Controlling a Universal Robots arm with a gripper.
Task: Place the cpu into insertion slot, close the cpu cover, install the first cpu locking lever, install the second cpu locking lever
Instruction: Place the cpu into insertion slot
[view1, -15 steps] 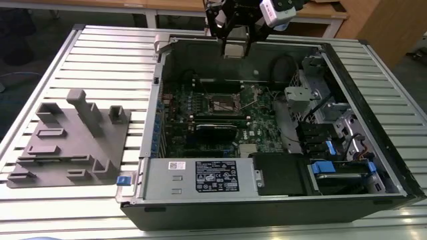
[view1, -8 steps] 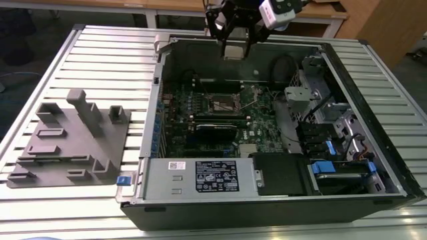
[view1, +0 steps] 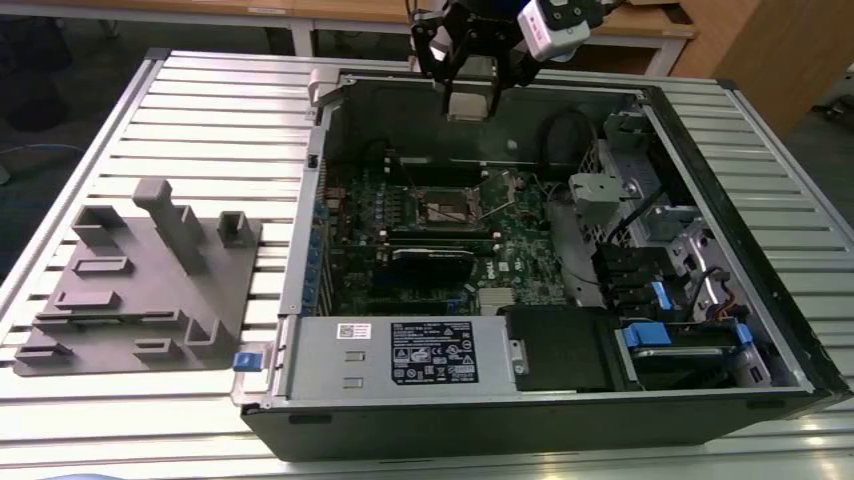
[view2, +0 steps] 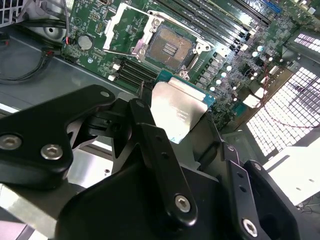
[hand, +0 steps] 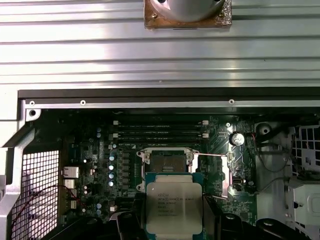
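Note:
My gripper (view1: 467, 98) hangs above the far wall of the open computer case (view1: 307, 260), shut on the cpu (view1: 467, 104). In both wrist views the cpu (view2: 177, 112) (hand: 174, 207) is a silvery square chip held by two opposite edges between black fingers (view2: 150, 135). The insertion slot (view1: 451, 207) (view2: 170, 47) (hand: 167, 162) lies uncovered on the green motherboard (view1: 514, 250), well below the chip and off to one side of it. The cpu cover (view2: 111, 24), a thin silver frame, stands swung open beside the slot, with a thin wire lever (hand: 210, 155) raised there.
A silver labelled power supply box (view1: 427, 355) fills the case's near end. Drive bays with blue tabs (view1: 654, 335) and cables (view1: 574, 130) line the exterior view's right. A grey fixture tray (view1: 134, 290) lies on the slatted table (view1: 200, 110) at the exterior view's left.

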